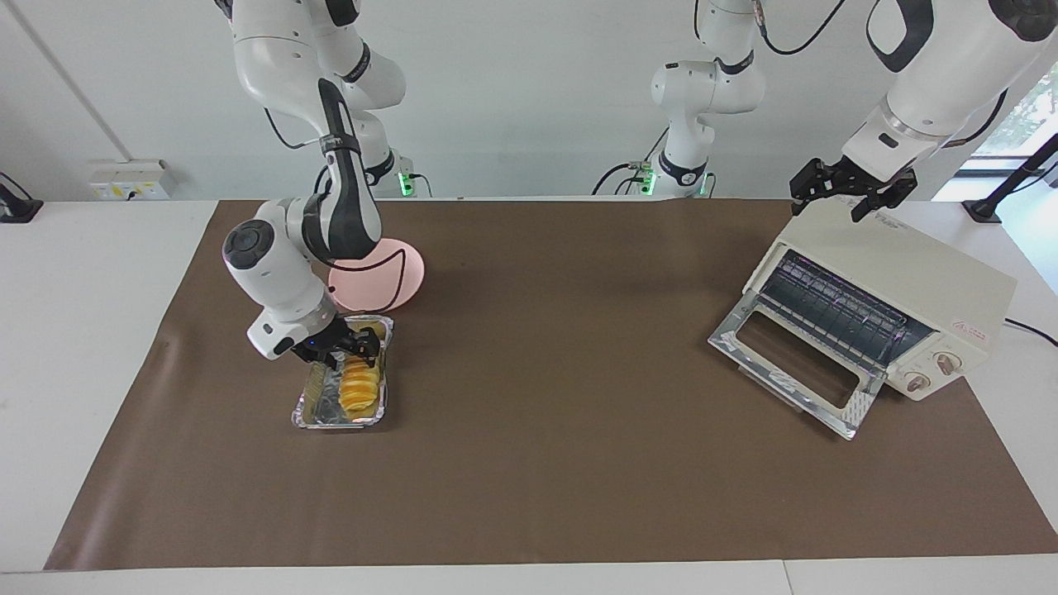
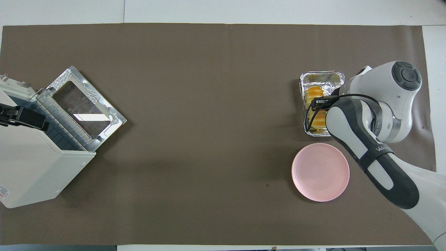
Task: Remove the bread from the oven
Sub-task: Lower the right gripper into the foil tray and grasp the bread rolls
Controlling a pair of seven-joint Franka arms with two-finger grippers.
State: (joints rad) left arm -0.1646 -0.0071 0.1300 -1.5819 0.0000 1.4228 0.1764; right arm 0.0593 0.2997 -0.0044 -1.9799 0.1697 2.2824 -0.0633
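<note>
The bread (image 1: 360, 383) lies in the foil tray (image 1: 307, 411), beside the pink plate (image 1: 397, 277), well apart from the open oven (image 1: 926, 281); the right end effector (image 1: 351, 351) sits down on the bread, its grip unclear; the left end effector (image 1: 851, 192) waits, spread apart, over the oven.

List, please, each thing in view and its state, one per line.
oven: door dropped open, rack in view, nothing seen on it.
bread: lying in the foil tray, out of the oven.
foil tray: on the mat, bread inside.
pink plate: beside the tray, nothing on it.
right pincer: down at the bread.
left pincer: open, waiting over the oven's top.
</note>
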